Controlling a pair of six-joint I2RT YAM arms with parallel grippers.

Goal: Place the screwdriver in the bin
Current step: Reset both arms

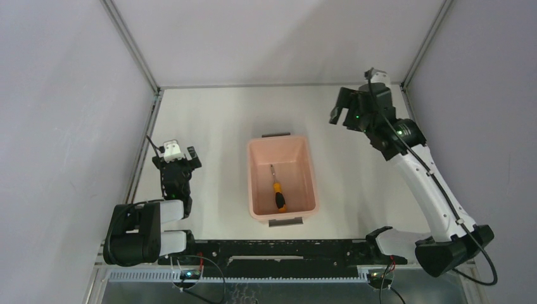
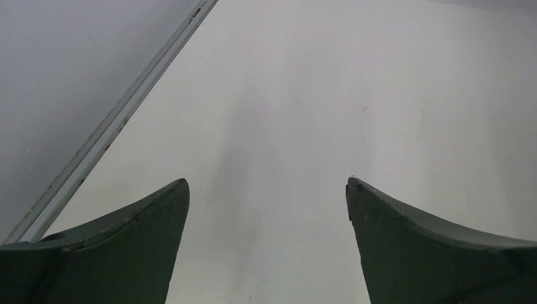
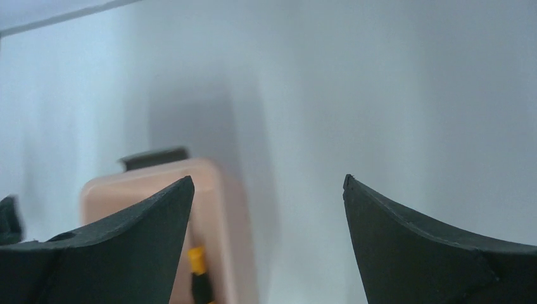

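The bin (image 1: 251, 180) looks to me smooth pink plastic, the screwdriver (image 1: 278, 197) shaft metal, the tabletop (image 1: 209, 126) matt white. My jaws are matt, dark.

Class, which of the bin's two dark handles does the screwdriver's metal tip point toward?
The far handle, uppermost in the overhead view; the screwdriver's yellow-and-black grip lies toward the near handle.

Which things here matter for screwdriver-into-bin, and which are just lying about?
Job: screwdriver, lying inside the bin; right claw, open, empty.
Other: left claw, open over the table; black rail at near edge.
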